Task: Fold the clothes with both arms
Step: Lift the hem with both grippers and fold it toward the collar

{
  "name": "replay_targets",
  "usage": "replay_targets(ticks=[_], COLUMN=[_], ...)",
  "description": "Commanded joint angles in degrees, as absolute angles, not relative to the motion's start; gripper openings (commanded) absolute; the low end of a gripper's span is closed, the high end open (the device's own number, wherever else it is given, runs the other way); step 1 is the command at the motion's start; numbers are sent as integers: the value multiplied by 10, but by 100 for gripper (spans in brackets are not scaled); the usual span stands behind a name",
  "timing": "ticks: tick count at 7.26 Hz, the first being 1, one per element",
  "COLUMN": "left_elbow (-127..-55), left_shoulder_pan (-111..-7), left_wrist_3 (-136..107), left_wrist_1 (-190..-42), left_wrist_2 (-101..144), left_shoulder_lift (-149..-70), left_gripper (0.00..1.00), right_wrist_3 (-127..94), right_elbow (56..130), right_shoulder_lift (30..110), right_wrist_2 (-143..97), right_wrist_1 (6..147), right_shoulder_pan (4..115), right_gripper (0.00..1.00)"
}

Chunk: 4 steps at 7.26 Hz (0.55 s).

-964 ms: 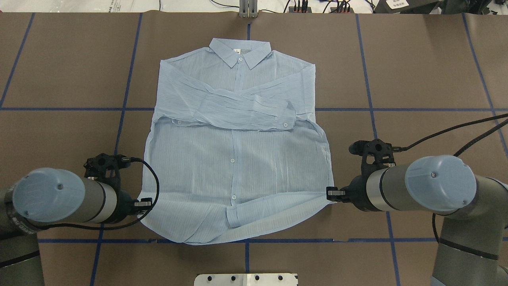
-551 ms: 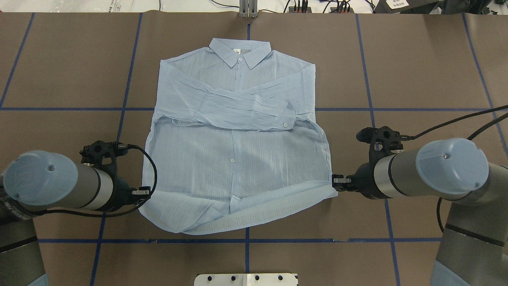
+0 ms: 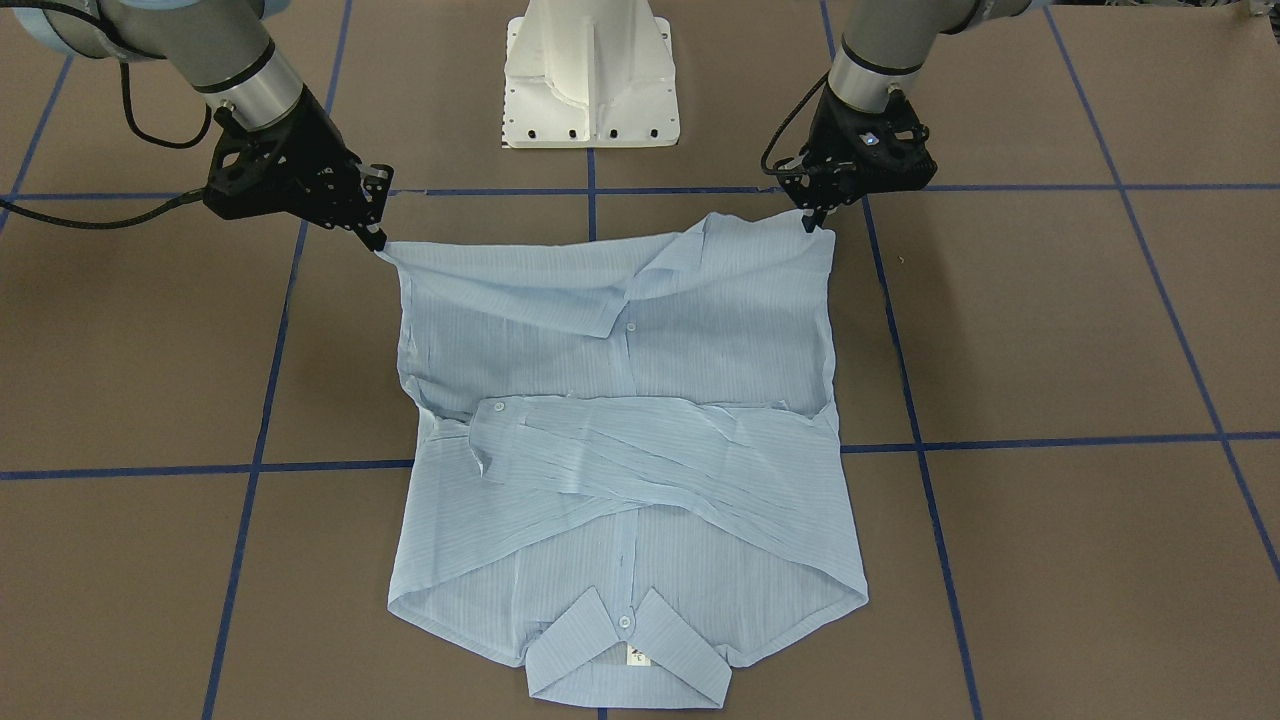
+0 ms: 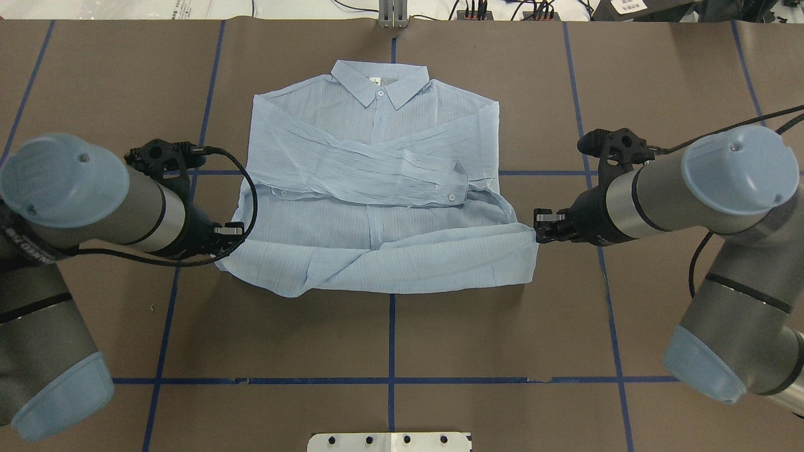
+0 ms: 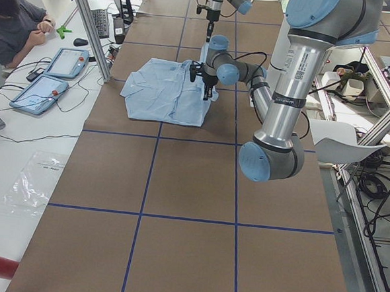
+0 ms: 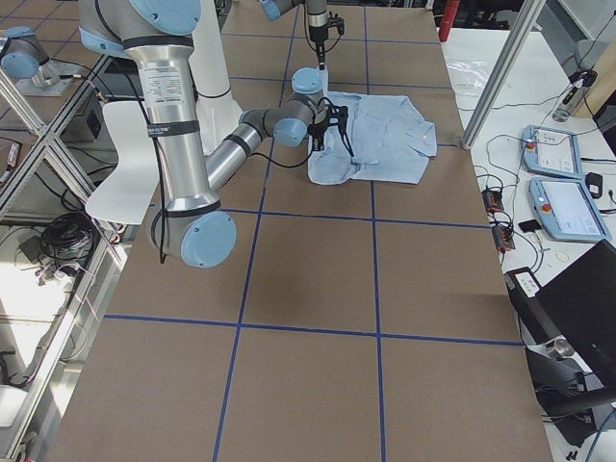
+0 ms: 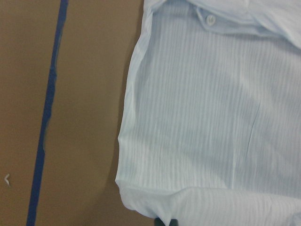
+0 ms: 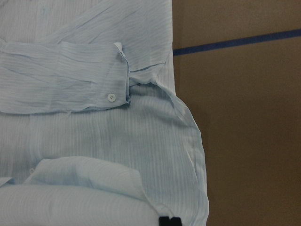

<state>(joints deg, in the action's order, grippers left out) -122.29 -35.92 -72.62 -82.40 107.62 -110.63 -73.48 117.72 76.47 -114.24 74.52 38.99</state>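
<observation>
The light-blue striped shirt (image 4: 377,182) lies front up on the brown table, collar (image 4: 380,81) at the far side and sleeves crossed over the chest. My left gripper (image 4: 235,231) is shut on the hem's left corner. My right gripper (image 4: 537,226) is shut on the hem's right corner. Both hold the hem lifted and doubled back over the lower front. In the front-facing view the left gripper (image 3: 815,215) is on the right, the right gripper (image 3: 378,240) on the left, with the shirt (image 3: 620,450) between them. The wrist views show cloth (image 7: 211,117) (image 8: 94,141) just beyond the fingertips.
The white pedestal base (image 3: 590,80) stands at the table's near edge. Blue tape lines (image 4: 391,333) grid the brown tabletop (image 4: 502,351). An operator (image 5: 11,15) and two teach pendants (image 5: 54,71) are beyond the far edge, behind an aluminium post (image 5: 90,27).
Both grippers have moved away from the robot toward the collar, carrying the hem corners. The lower part of the shirt now folds back over itself.
</observation>
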Motion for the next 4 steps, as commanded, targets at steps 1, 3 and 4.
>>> replay_targets(ticks=[1, 3, 4], left_elbow=[-1197, -1100, -1058], left_shoulder_pan=[-415, -456, -472], left_wrist_3=[-677, -646, -646], left_wrist_1=[-777, -790, -828], left_wrist_2=[1084, 1088, 1089], left_shoulder_lift=[-1154, -1213, -1229], left_gripper=[0, 0, 0], right_wrist_3=[-716, -679, -672], right_elbow=[1103, 1013, 953], right_shoulder_lift=[695, 619, 574], right_wrist_2=[-1165, -1201, -1201], right_wrist_1=[746, 746, 744], right_shoulder_pan=[447, 505, 515], right_gripper=[0, 0, 0])
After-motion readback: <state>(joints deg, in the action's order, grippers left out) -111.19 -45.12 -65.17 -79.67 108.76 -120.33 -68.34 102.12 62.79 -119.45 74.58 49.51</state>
